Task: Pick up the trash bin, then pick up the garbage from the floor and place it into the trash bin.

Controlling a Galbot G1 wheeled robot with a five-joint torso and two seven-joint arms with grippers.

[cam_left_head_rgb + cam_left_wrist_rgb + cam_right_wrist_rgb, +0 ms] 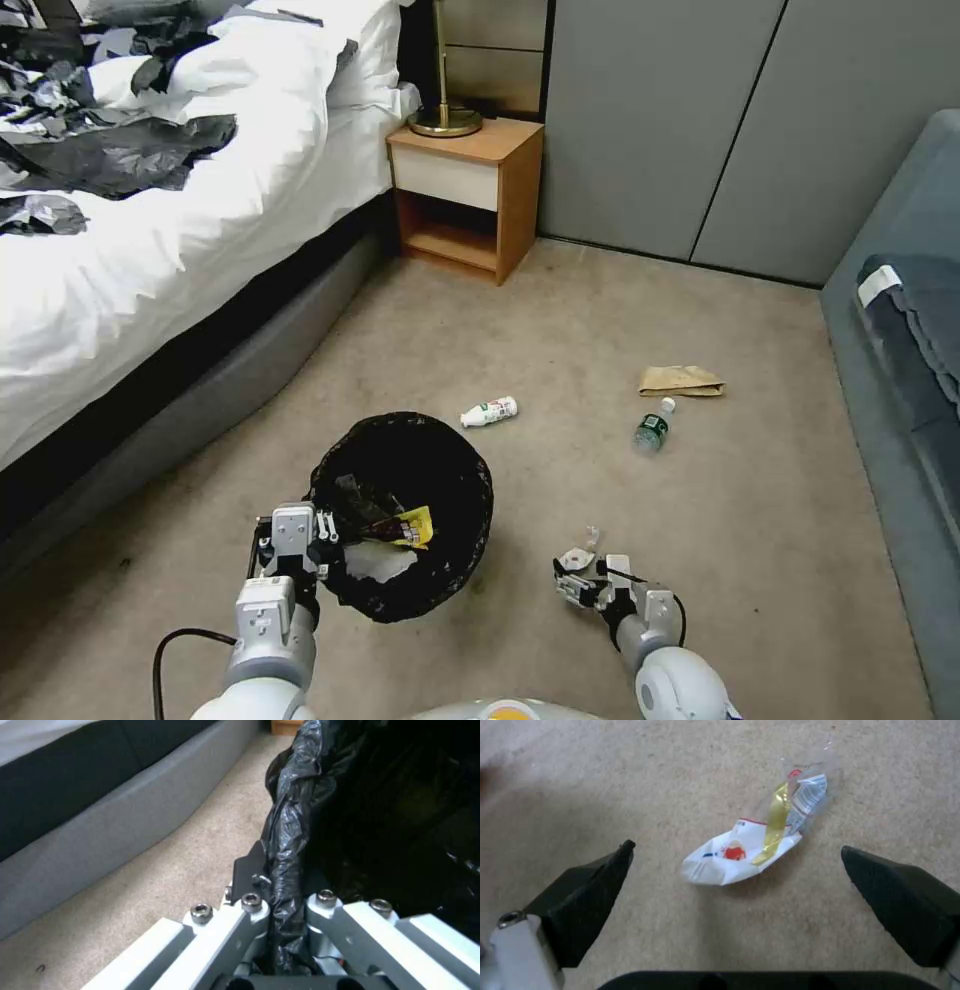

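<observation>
Right wrist view has my right gripper point(735, 870) spread wide, holding nothing, poised over a crumpled white wrapper point(752, 843) lying flat on the carpet point(605, 776). It looks feather-light, crinkly and slippery, so I'd pinch its bunched middle. My left gripper point(285, 907) is clamped on the trash bin point(405, 515), on its soft black-bagged rim.

The trash bin's point(405, 515) white wall is hidden under its black bag; the bed point(150, 200) runs off-frame
</observation>
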